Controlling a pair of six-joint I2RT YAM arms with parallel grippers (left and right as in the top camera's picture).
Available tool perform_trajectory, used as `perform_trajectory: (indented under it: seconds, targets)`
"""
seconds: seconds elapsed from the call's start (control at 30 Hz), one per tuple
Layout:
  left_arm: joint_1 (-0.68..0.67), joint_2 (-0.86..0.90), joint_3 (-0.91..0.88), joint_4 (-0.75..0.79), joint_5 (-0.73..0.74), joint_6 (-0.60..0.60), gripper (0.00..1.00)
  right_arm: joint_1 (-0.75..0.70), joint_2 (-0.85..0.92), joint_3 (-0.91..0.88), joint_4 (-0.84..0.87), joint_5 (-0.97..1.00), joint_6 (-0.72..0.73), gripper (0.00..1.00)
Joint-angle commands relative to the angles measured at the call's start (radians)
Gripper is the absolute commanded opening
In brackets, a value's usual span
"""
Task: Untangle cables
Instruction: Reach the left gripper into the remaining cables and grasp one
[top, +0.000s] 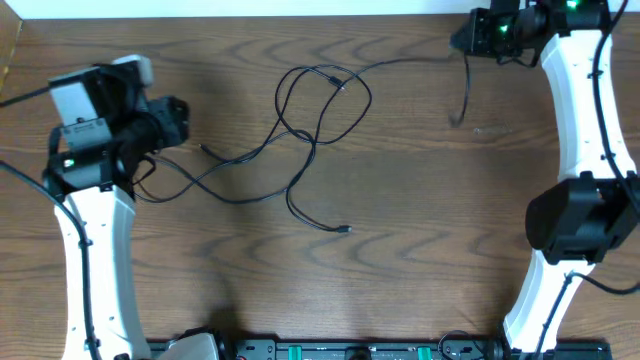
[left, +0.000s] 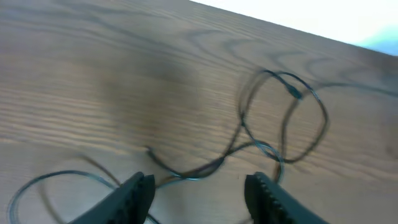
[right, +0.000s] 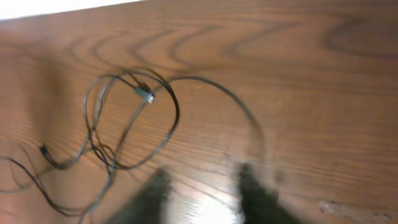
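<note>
Thin black cables (top: 337, 80) with small plug ends lie in a looped tangle on the brown wood-grain table (top: 430, 220), ahead of both sets of fingers. The left gripper (left: 199, 196) has its fingers partly apart and grips nothing (one strand lies just ahead of the gap). The right gripper (right: 202, 199) is blurred, fingers apart, gap bare; a strand curves up to one finger, contact unclear.

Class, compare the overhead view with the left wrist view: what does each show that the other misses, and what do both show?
Only overhead: the right arm and a loose plug end lying apart from the knot. Only left wrist: a close look at the left end effector, its fingers apart with nothing gripped. Both: the looped black cables on the wooden table.
</note>
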Motion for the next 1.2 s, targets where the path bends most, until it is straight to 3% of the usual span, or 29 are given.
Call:
perform_trajectory:
  seconds: [0.0, 0.13, 0.5, 0.9, 1.17]
  targets:
    - [-0.058, -0.002, 0.012, -0.006, 0.033, 0.051, 0.54, 0.002, 0.019, 0.008, -0.007, -0.002, 0.000, 0.66]
    - [-0.148, 0.016, 0.012, -0.033, 0.032, 0.050, 0.54, 0.000, 0.017, 0.008, -0.007, -0.002, -0.003, 0.81]
    - [-0.377, 0.239, 0.008, -0.111, -0.039, -0.003, 0.54, 0.000, 0.017, 0.008, -0.038, -0.002, -0.003, 0.84]
    - [-0.415, 0.483, 0.007, 0.177, -0.221, -0.376, 0.54, 0.003, 0.017, 0.008, -0.066, -0.002, -0.003, 0.83]
    - [-0.439, 0.613, 0.007, 0.414, -0.228, -0.416, 0.49, 0.003, 0.017, 0.008, -0.072, 0.017, -0.003, 0.84]
